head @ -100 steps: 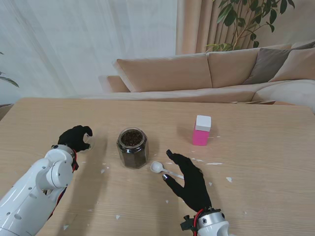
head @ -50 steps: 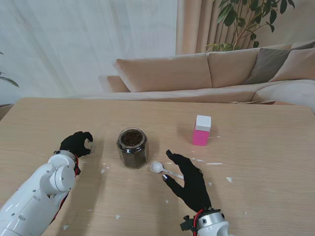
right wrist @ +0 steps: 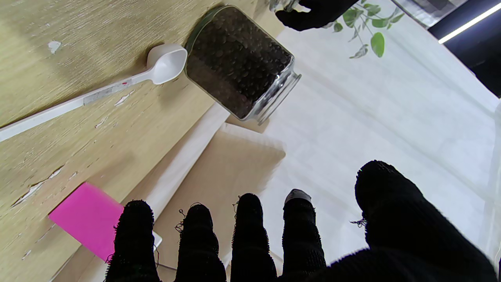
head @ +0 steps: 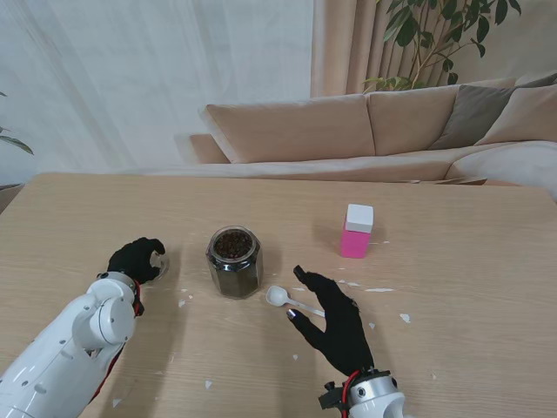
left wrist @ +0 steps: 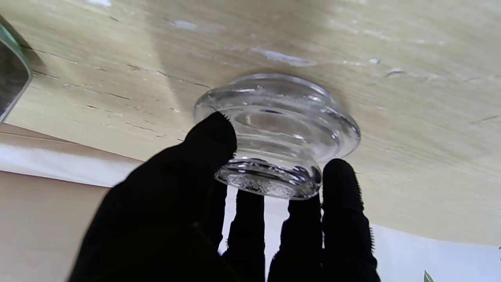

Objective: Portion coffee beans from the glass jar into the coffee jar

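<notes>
Lowered since earlier, the left hand (head: pixel 135 259) is setting the glass lid (left wrist: pixel 276 133) on the worktop (head: pixel 452 287), fingers (left wrist: pixel 340 196) letting go of it; right hand (head: pixel 335 322) is hovering, fingers spread wide.

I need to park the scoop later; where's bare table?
Bare wood lies right of the pink box and beyond the bean jar. It's crowded between jar and right robot hand, where the white spoon lies.

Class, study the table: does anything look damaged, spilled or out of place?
Yes. The wooden table has chipped white patches scattered around the glass jar and white scoop. The jar's glass lid lies on the table by the left robot hand. No beans appear spilled.
</notes>
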Motion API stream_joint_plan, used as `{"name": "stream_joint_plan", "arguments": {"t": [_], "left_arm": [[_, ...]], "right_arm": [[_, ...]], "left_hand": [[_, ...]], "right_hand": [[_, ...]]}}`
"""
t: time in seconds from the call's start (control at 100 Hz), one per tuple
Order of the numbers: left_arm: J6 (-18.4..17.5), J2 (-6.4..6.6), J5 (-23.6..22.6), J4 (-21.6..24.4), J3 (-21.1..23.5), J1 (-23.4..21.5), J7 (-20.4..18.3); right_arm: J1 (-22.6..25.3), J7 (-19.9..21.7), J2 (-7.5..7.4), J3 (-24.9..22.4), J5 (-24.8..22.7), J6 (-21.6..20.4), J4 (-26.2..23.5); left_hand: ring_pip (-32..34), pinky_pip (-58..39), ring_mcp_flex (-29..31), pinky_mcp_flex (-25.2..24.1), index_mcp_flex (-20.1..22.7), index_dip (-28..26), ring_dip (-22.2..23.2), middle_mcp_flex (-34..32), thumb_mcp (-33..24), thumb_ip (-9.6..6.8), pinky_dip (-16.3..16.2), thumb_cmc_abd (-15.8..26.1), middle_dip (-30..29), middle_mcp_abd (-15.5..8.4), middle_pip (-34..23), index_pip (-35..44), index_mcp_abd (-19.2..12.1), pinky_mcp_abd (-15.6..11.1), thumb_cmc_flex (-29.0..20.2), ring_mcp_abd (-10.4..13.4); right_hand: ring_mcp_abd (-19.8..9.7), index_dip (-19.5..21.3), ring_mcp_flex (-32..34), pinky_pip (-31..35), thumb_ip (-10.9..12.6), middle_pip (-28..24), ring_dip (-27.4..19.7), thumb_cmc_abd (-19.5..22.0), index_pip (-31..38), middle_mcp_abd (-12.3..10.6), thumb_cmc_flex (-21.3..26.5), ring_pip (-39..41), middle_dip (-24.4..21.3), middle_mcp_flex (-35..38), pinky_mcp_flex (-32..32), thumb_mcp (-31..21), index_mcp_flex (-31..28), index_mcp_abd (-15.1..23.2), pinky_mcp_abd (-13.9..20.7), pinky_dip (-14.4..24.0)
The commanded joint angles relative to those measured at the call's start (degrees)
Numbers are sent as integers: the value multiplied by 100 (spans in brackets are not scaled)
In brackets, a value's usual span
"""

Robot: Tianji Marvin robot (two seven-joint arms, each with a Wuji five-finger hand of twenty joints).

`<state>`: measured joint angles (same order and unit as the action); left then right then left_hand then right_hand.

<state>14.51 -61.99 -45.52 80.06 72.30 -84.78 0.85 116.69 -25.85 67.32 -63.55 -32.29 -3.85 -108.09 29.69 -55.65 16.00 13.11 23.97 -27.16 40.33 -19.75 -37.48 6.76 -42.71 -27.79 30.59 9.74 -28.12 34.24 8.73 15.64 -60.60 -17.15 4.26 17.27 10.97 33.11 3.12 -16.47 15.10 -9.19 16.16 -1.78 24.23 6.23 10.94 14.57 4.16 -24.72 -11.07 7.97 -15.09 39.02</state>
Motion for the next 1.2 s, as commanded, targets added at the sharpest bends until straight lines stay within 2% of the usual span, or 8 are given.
{"name": "stream_joint_plan", "arguments": {"t": [0.0,0.26,0.43,0.53,0.63,0.9,0.97,1.19], "left_arm": [[44,-34,19,110,-3,-57,-113],[126,-25,127,243,39,-112,-291],[141,-29,175,329,87,-143,-318],[26,-23,178,491,193,-237,-346],[-250,-6,117,752,369,-429,-391],[-1236,26,242,1631,1012,-1201,-582],[-1476,28,443,1856,1178,-1418,-679],[-2047,-18,1121,2419,1563,-2079,-706]], "right_arm": [[35,96,22,19,7,9,-36],[39,94,22,20,2,16,-46],[37,91,22,19,-6,27,-45],[36,89,21,1,-23,51,-59],[28,101,8,-48,-121,114,-97],[206,479,-116,-507,-653,383,-631],[270,614,-145,-680,-792,493,-820],[323,1119,-207,-1204,-997,857,-1247]], "left_hand": [[-148,181,-190,-153,-177,138,-187,230,-446,-379,166,517,-94,-101,10,-171,226,-30,-187,395],[-1496,2183,-1214,-1272,-1045,816,-1101,896,503,-374,1328,444,-893,-264,1258,-1120,56,318,452,428],[-2382,3426,-1466,-1692,-1351,1015,-1337,1109,795,-337,1604,463,-968,-403,1979,-1496,-93,266,798,588],[-2606,4425,-1477,-1791,-1379,971,-1442,1140,1118,-376,1055,657,-823,-539,2118,-1561,-219,-85,879,822],[-2618,4476,-1468,-1835,-1365,959,-1461,1129,1188,-376,891,772,-801,-560,2101,-1562,-241,-283,978,881],[-2608,4586,-1472,-1881,-1100,982,-1383,1070,1811,-423,515,1323,-871,-511,1933,-1690,-336,-304,1021,865],[-2623,4637,-1465,-1898,-1039,985,-1421,1050,2406,-502,442,1601,-913,-478,1904,-1710,-363,-307,859,868],[-2607,4730,-1468,-1874,-782,1100,-1426,985,2811,-492,549,1959,-938,-336,1770,-1844,-333,-284,906,836]], "right_hand": [[-109,59,94,58,-88,-69,-10,-51,78,-112,96,56,14,159,-2,8,-117,135,113,49],[-82,58,102,64,-88,-67,-5,-58,78,-110,95,66,14,158,-8,9,-118,144,106,52],[-80,59,114,81,-87,-69,0,-69,81,-114,98,73,15,167,-23,8,-122,136,90,61],[-67,64,145,104,-84,-93,6,-161,95,-89,143,87,25,206,-47,-6,-148,129,84,72],[-1,119,271,207,-89,-207,83,-289,194,-57,199,207,80,282,-135,-41,-233,86,49,120],[88,308,471,484,-34,-576,299,-429,412,24,354,502,277,379,-282,-161,-389,63,7,205],[105,337,501,561,-4,-682,352,-442,422,37,375,588,359,401,-294,-187,-424,59,-2,209],[94,365,484,639,55,-725,381,-461,414,34,435,649,422,389,-282,-235,-433,60,-8,192]]}}
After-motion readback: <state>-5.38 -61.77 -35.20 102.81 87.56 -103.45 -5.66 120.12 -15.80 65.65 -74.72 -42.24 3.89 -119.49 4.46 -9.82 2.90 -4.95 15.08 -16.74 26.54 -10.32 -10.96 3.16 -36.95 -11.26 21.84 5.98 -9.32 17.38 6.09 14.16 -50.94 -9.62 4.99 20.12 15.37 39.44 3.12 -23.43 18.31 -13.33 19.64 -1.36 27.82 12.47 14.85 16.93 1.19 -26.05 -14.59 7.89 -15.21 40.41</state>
